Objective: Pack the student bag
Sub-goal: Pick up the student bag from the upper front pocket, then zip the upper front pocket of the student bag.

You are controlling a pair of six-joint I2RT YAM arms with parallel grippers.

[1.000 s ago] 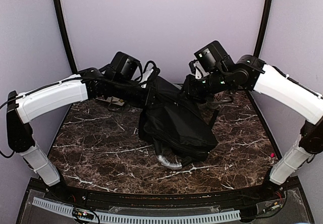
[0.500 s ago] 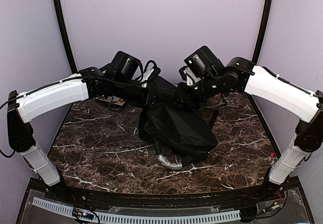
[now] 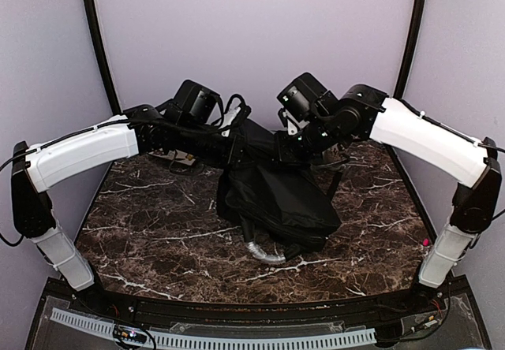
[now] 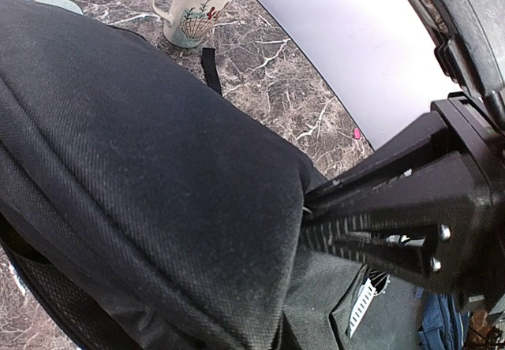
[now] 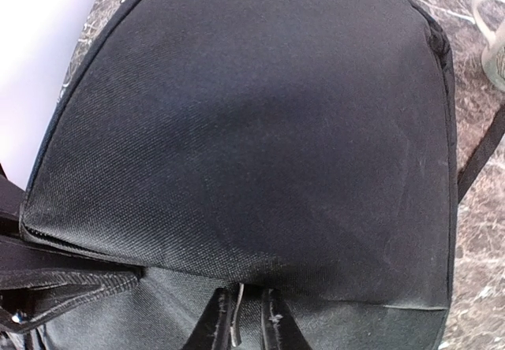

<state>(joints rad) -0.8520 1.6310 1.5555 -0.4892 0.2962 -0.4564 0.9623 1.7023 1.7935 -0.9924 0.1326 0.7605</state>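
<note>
black backpack point(image 3: 276, 200) on a marble bench point(image 3: 158, 232). left hand point(image 4: 308, 220) clamped on its fabric; right hand point(image 5: 245, 299) nearly together around a zip pull point(image 5: 237, 322), grip unclear.

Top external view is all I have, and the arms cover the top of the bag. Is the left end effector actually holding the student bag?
Observer: Yes. The left wrist view shows the left end effector shut on a fold of the student bag fabric.
Operator: And the right one?
Observer: The right end effector has its fingers close on either side of a small silver zipper pull. I cannot tell whether they pinch it.
Operator: Anything hidden under the arms?
Observer: A white mug with a painted design stands upright on the table beyond the bag.
</note>
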